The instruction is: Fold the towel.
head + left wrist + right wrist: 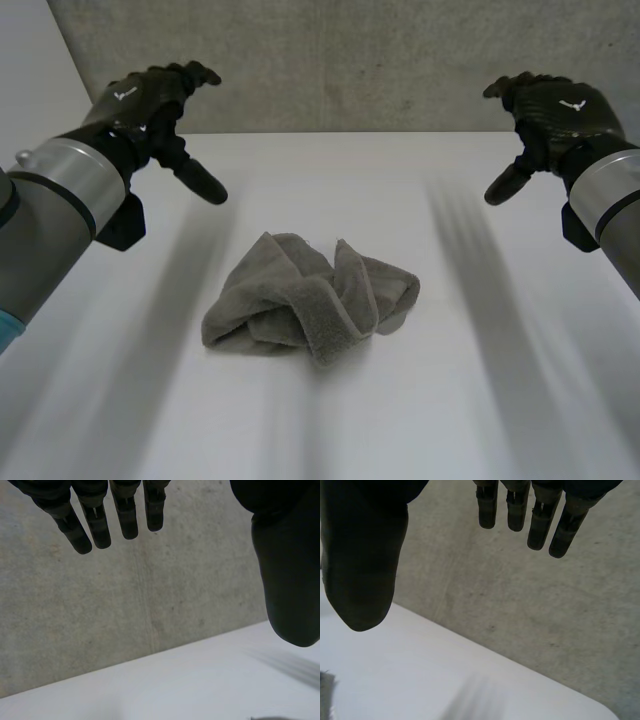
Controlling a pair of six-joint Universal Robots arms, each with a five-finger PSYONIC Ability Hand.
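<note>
Towel (310, 300) crumpled; left hand (140, 105), right hand (555, 110): fingers apart, empty

The left hand (287, 580) hangs above the white tabletop (190, 685). Its fingers (97, 527) are straight and slightly spread, and the thumb is held well apart from them. Beyond the fingertips stands a grey concrete wall (60, 630), mottled and marked by a faint vertical seam. The tabletop's far edge runs along the foot of that wall, and the thumb's tip is nearer that edge than the fingertips are.
</note>
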